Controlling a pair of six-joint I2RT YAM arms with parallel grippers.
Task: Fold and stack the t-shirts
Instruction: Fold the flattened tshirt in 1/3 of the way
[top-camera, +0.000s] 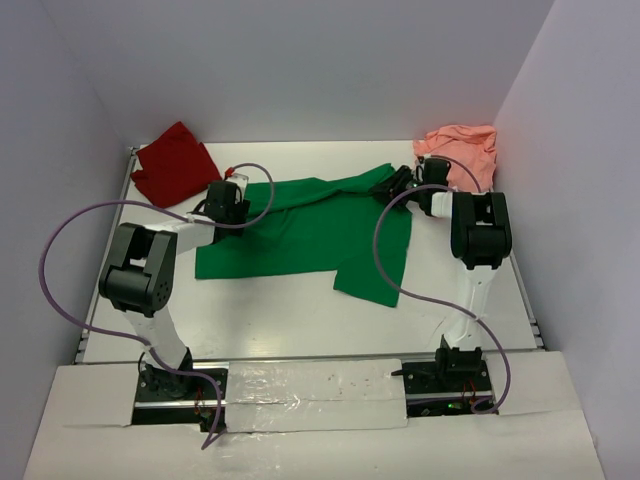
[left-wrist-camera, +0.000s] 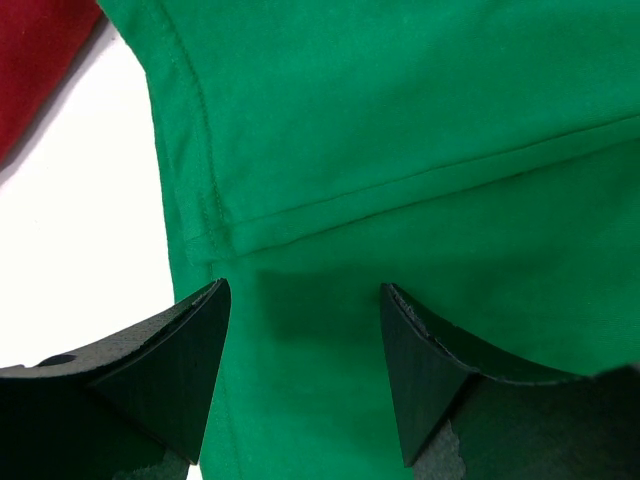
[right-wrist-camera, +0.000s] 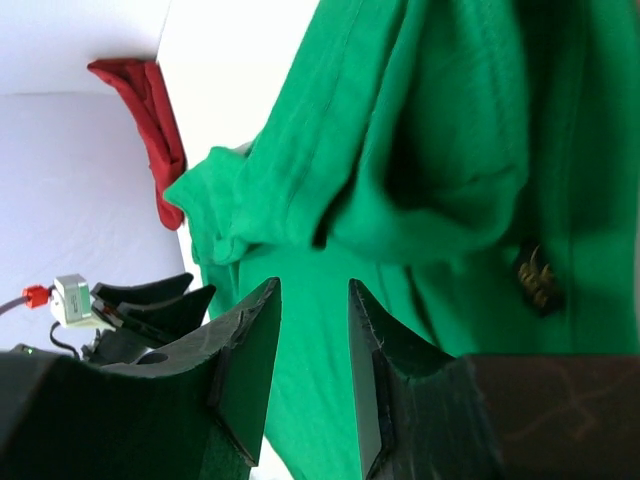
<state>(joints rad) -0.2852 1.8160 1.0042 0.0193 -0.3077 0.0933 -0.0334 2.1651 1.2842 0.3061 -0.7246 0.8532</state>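
Looking down, the green t-shirt (top-camera: 300, 235) lies spread across the middle of the bench (top-camera: 270, 320), its long axis running left to right between the arms. The left claw (left-wrist-camera: 305, 290) hangs wide over the far-left hem corner. The right claw (right-wrist-camera: 313, 290) is narrowed just short of the bunched far-right end (nothing pinched, as far as I can tell). Each arm is nearest its own end.

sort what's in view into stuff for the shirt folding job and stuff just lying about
For the job: green t-shirt, dark red t-shirt, salmon pink t-shirt.
Not part of it: table, purple cables.
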